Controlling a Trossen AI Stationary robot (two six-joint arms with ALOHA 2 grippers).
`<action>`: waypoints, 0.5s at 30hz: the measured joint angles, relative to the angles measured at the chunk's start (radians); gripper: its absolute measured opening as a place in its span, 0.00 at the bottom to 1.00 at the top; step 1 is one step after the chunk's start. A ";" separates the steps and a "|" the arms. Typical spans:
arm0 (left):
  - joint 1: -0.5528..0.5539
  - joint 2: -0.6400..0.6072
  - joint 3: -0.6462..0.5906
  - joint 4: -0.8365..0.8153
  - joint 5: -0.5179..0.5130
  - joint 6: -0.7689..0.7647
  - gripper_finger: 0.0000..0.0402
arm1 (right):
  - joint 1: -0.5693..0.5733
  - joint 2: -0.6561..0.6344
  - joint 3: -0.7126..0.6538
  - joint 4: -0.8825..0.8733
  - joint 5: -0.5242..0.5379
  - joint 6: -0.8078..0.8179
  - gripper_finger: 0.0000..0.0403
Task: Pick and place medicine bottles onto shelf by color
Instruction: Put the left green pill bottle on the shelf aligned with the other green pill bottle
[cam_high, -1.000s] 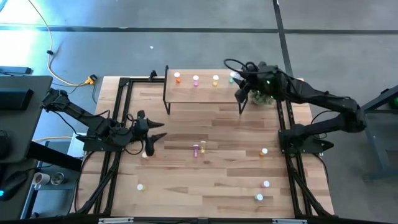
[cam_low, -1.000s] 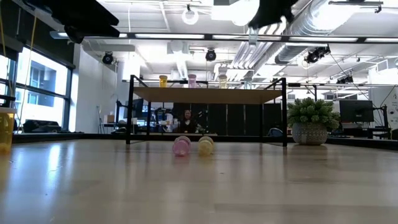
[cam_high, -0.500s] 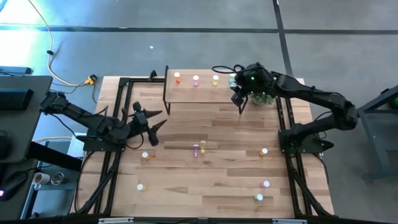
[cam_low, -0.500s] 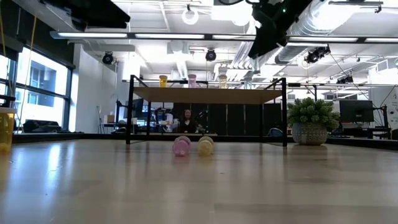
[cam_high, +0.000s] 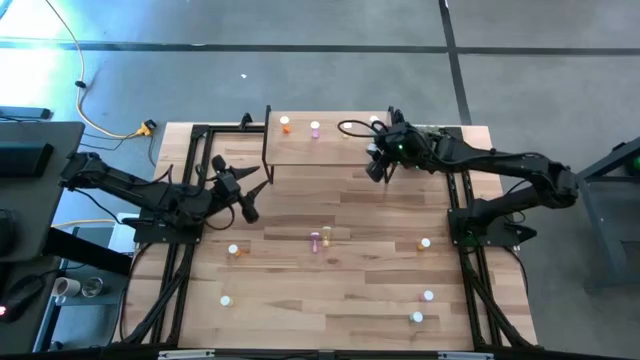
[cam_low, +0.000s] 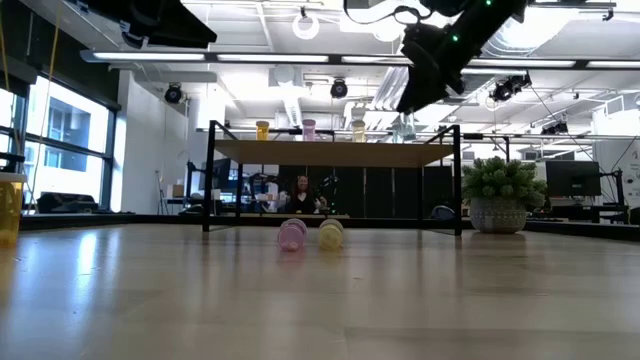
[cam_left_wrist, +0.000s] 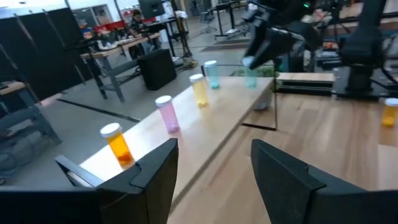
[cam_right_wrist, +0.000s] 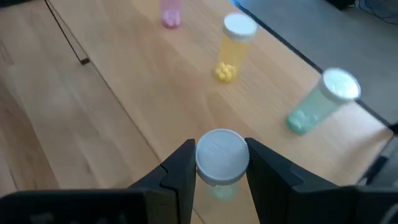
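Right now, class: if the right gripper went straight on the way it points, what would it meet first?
Probably the shelf board itself: the right gripper, holding a white-capped bottle, points down at bare wood beside the yellow bottle. Depth is uncertain.

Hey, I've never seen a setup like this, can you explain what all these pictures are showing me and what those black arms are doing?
These are four cameras on one robot with two dark arms at a wooden table. One looks down from above, one sits at tabletop height, and one rides on each wrist. On the table stands a low shelf with orange, pink, yellow and green medicine bottles lined up on it. More bottles are scattered on the table, two of them lying on their sides. The right tool is over the shelf, shut on a white-capped bottle. The left tool is open and empty, facing the shelf.
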 joint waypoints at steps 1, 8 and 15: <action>0.007 0.000 0.000 0.006 0.000 0.008 0.48 | 0.001 -0.008 -0.014 0.009 0.001 0.005 0.28; 0.054 0.000 0.000 0.015 0.004 0.010 0.48 | -0.032 -0.024 -0.035 0.107 0.001 -0.015 0.28; 0.085 0.000 0.000 0.015 0.004 0.010 0.48 | -0.081 -0.011 -0.034 0.115 0.002 0.024 0.28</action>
